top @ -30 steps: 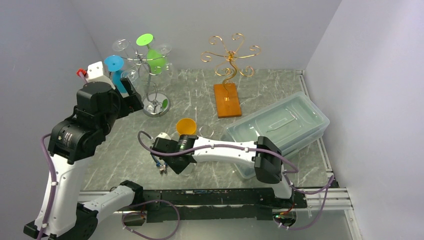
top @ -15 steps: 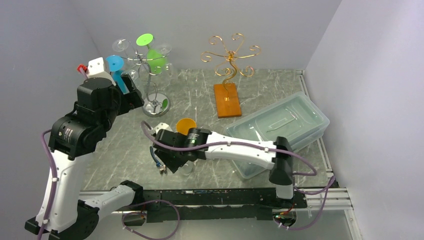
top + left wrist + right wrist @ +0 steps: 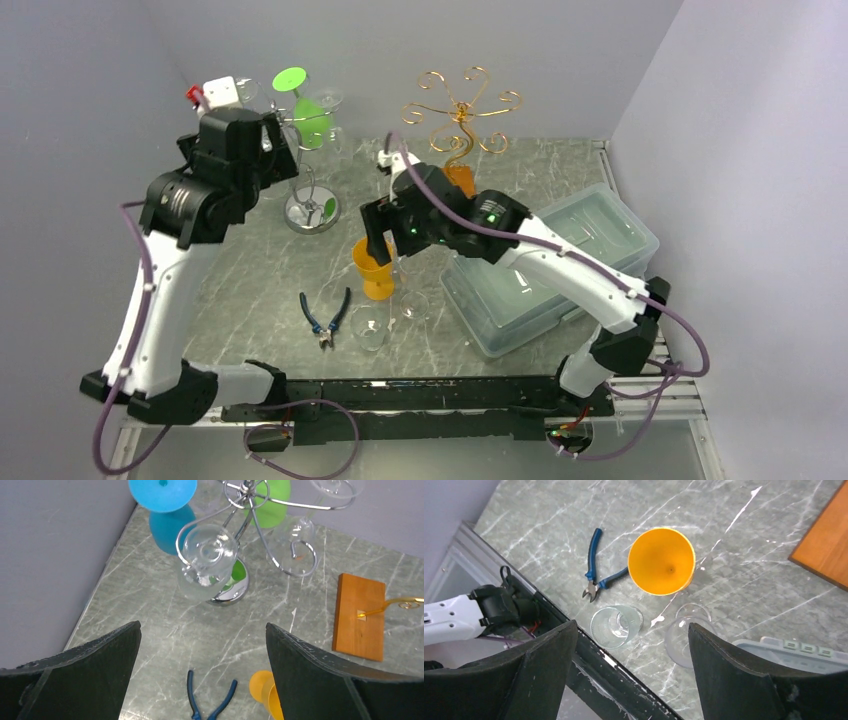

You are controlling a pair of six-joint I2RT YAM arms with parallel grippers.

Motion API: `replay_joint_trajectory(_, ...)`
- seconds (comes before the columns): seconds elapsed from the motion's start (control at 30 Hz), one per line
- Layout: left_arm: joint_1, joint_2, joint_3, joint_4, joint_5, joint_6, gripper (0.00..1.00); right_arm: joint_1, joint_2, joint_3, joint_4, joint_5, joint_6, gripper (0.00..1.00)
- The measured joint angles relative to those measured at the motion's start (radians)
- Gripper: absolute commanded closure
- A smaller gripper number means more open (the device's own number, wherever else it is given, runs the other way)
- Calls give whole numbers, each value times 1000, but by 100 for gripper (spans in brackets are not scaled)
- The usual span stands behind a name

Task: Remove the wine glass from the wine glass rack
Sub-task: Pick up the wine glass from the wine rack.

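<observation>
1. Seen from the left wrist camera: clear wine glass (image 3: pixel 207 560), hung bowl-down by its foot in a hooked wire arm of the chrome wine glass rack (image 3: pixel 312 212). Just beside a blue glass (image 3: pixel 167 530), with a green glass (image 3: pixel 272 507) and another clear one on the farther arms.
2. Left gripper (image 3: pixel 202 627): fingers spread fully wide and empty, held high near the rack and aimed down at that glass, not touching it.
3. Right gripper (image 3: pixel 631 627): fingers likewise apart, gripping nothing. Raised over the orange glass (image 3: pixel 661 560), two clear glasses (image 3: pixel 616 625) and blue-handled pliers (image 3: pixel 599 562) on the marble table (image 3: pixel 549 510), well apart from the rack.
4. Handling, judged from the look: thin, light, rigid and brittle. Smooth as well, so apt to slip between hard fingers. Worth closing gently, only enough to carry it.
5. Best hold: across the stem just under the foot, or failing that around the narrow top of the bowl. Not the rim, probably the weakest part.
6. Removal: slide outward along the wire toward the open end of the hook, not straight down, given a foot wider than the slot.
7. Risks: clipping the blue neighbour, or dragging and tipping the rack.
</observation>
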Motion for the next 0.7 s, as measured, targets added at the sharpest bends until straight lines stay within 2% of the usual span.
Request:
replay_joint_trajectory(0.2,28,169,116,19,-27,37,1,-39,-90,-69,47,-27,1,16)
replay_joint_trajectory(0.33,74,242,126,34,-33,48,6,-39,-121,-111,64,-40,2,15)
replay_joint_trajectory(0.7,144,306,139,69,4,66,19,-53,-178,-172,101,-43,5,15)
